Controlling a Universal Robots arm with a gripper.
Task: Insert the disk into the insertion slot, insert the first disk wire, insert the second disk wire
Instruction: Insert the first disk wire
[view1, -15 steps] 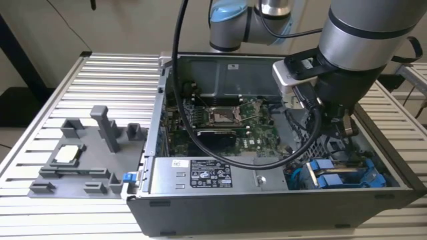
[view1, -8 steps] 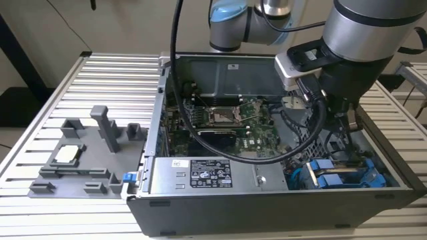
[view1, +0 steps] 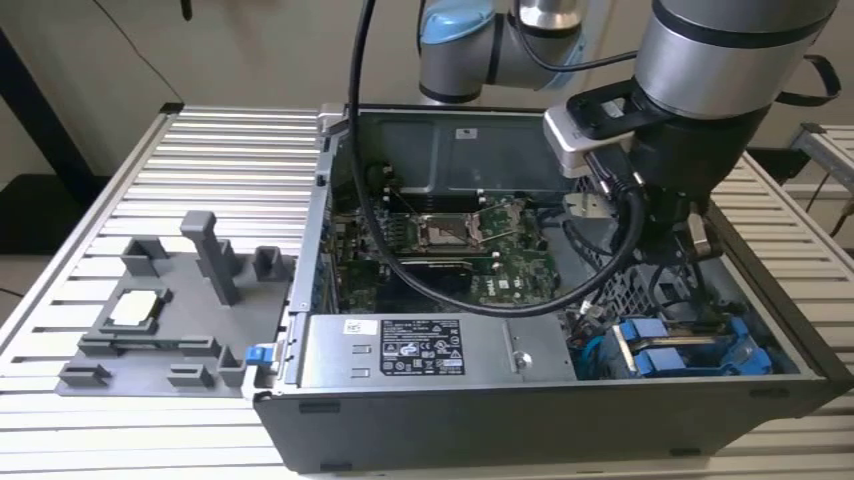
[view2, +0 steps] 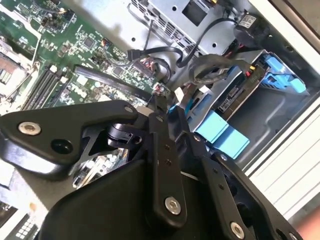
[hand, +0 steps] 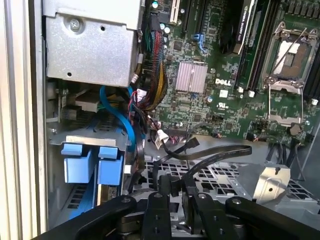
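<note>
In both wrist views my gripper (hand: 174, 184) (view2: 168, 104) hangs low inside the open computer case (view1: 400, 420). Its black fingers (hand: 156, 205) are shut on the connector end of a flat black disk wire (hand: 215, 152), which loops away over the perforated metal cage. The disk (view2: 234, 96) stands on edge in the drive bay, only its narrow side showing in its bright blue carrier frame (view2: 282, 75), a short way off the fingertips. Two blue carrier fronts (hand: 92, 161) (view2: 220, 131) face the case's edge. In the exterior view the blue carriers (view1: 694, 355) sit in the case's near corner on that view's right, below my arm (view1: 707, 110).
The green motherboard (view1: 467, 250) with its processor socket (hand: 290, 55) fills the case floor. A metal power-supply box (view1: 427, 350) sits at the front. A bundle of coloured wires (hand: 155, 85) and a blue cable (hand: 120, 120) crowd the bay. A grey fixture (view1: 174, 320) stands on the slatted table.
</note>
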